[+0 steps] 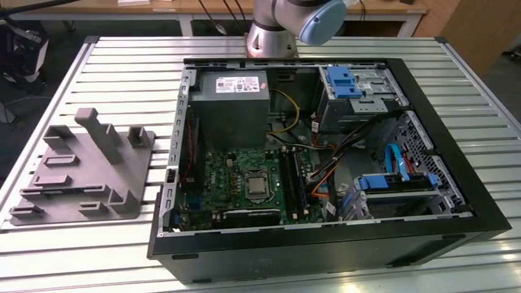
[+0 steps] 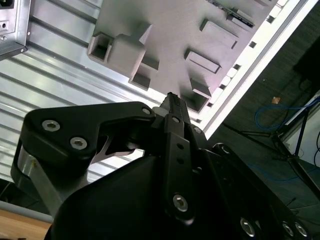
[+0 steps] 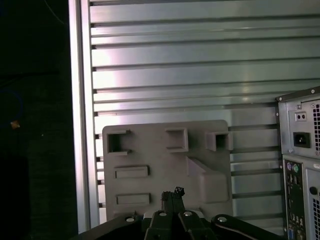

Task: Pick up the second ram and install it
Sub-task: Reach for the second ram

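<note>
Slatted aluminium bench (image 1: 122,67): end effector (image 3: 172,192) clenched, empty, over grey fixture tray (image 3: 160,175) where the second ram (image 2: 236,14) lies, likely light, stiff and fragile, best gripped by its edges.

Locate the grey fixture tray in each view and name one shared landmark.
Exterior view: grey fixture tray on the slatted table, at the exterior view's left of the computer case.
First wrist view: tray beyond the gripper, beside the computer case.
Second wrist view: tray beyond the gripper.
Shared landmark: the slatted table.
</note>
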